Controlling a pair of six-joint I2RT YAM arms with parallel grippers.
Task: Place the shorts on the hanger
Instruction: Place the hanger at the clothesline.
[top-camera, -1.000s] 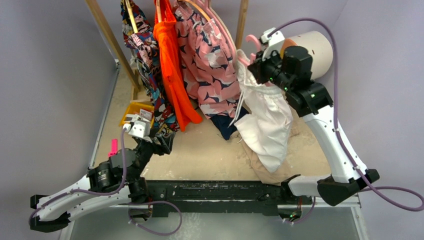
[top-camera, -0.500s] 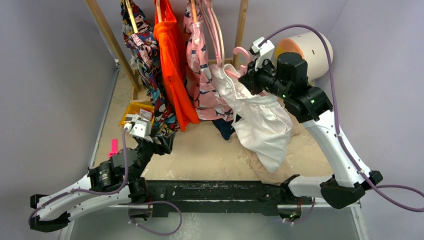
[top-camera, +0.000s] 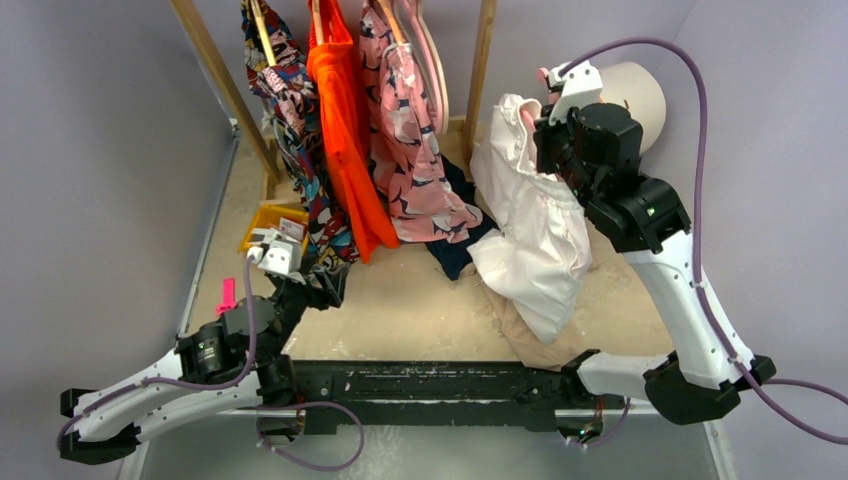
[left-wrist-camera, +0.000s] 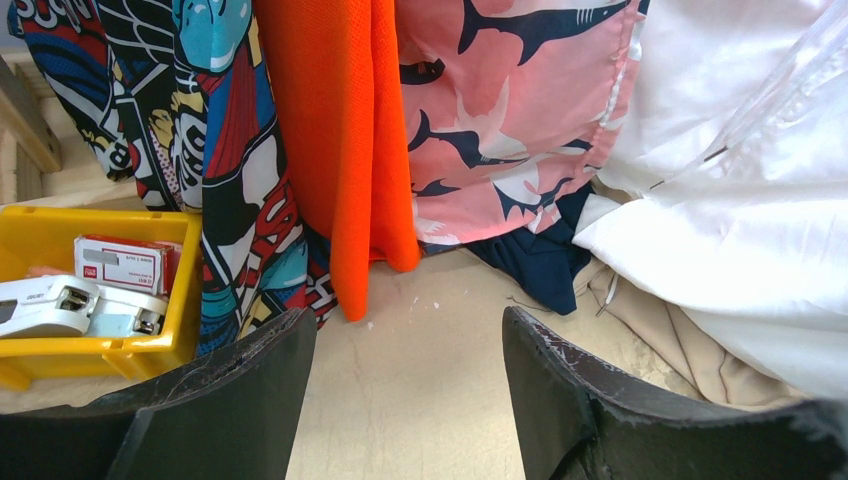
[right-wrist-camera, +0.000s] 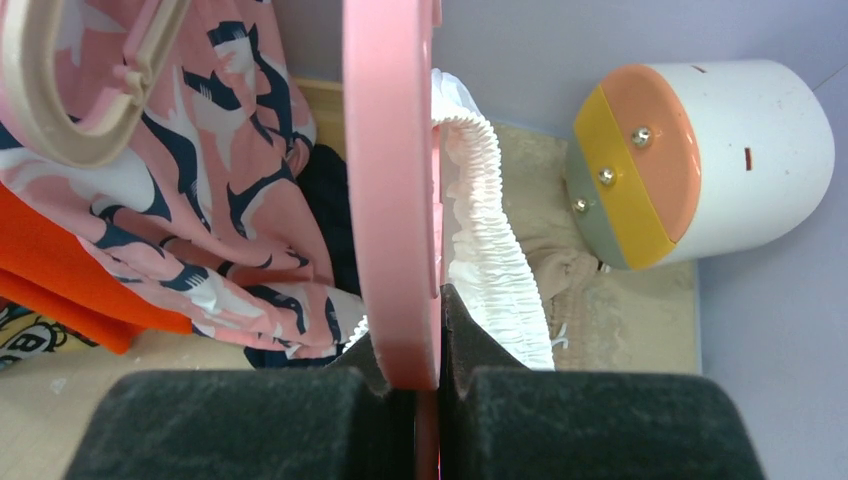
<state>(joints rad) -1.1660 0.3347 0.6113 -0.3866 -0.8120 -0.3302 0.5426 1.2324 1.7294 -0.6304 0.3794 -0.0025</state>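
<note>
The white shorts (top-camera: 535, 225) hang from the pink hanger (right-wrist-camera: 392, 180), their lower part resting on the table. Their gathered waistband (right-wrist-camera: 490, 250) runs beside the hanger's bar. My right gripper (right-wrist-camera: 440, 340) is shut on the hanger, held high at the back right (top-camera: 548, 130). Only a bit of the hanger's pink hook (top-camera: 543, 73) shows in the top view. My left gripper (left-wrist-camera: 410, 340) is open and empty well above the table, near the front left (top-camera: 335, 285). The shorts (left-wrist-camera: 740, 200) lie to its right.
A wooden rack (top-camera: 482, 60) holds a comic-print garment (top-camera: 290, 120), an orange one (top-camera: 345, 140) and a pink patterned one (top-camera: 420, 150). A yellow bin (left-wrist-camera: 40, 240) sits at the left. A tan garment (top-camera: 530, 340), navy cloth (left-wrist-camera: 540, 250) and a white cylinder (right-wrist-camera: 720, 160) are nearby.
My right arm has swung right and back, carrying the hanger and shorts away from the pink patterned garment on the rack. The left arm has not moved.
</note>
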